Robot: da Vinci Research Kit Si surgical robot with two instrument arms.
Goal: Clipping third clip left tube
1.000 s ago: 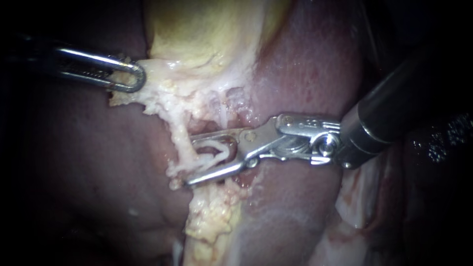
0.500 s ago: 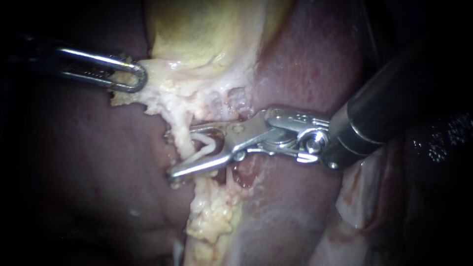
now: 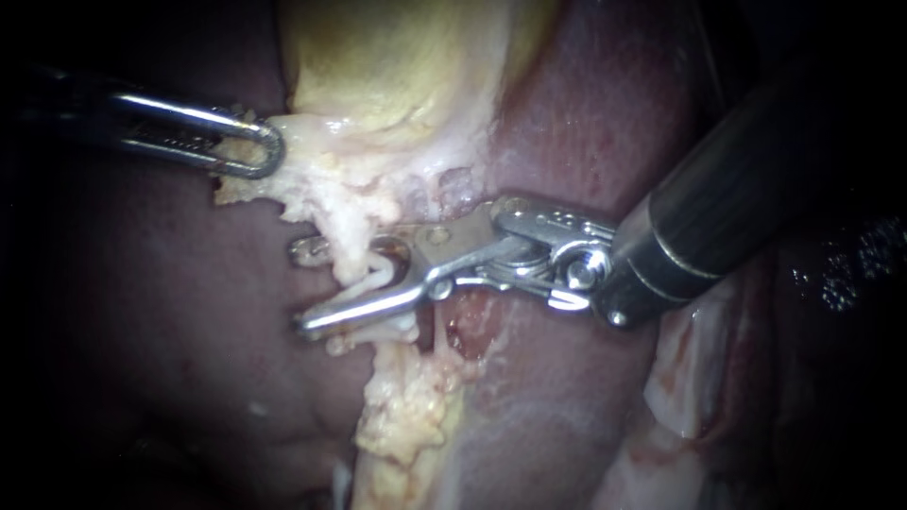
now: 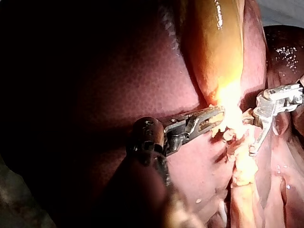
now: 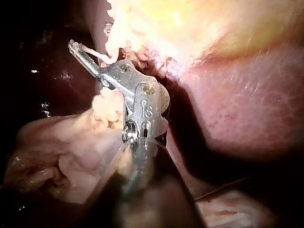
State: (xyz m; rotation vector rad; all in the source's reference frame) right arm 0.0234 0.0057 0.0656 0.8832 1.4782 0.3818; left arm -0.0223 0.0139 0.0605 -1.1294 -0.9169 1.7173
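A pale tube (image 3: 348,247) runs down from the gallbladder (image 3: 397,57) towards the fatty strand below. My right instrument (image 3: 304,288) comes in from the right, and its open jaws stand astride this tube with their tips past it. A white clip (image 3: 383,277) sits in the jaws against the tube. My left instrument (image 3: 253,151) is at the upper left, its jaws shut on the pale tissue at the gallbladder's lower edge. The left wrist view shows its jaws (image 4: 213,118) on that tissue, with the right instrument (image 4: 254,137) beyond. In the right wrist view the right instrument's (image 5: 80,51) clip (image 5: 94,53) shows.
Dark red liver (image 3: 586,113) surrounds the site on both sides. A lumpy yellow strand of fat (image 3: 406,406) hangs below the jaws. A raw red patch (image 3: 472,335) lies just under the right instrument's hinge. Pale folded tissue (image 3: 699,378) sits at the lower right.
My right instrument has slid leftward along the tissue. Its open jaws, first short of the tube, now straddle it with the tips beyond. The left instrument has held still.
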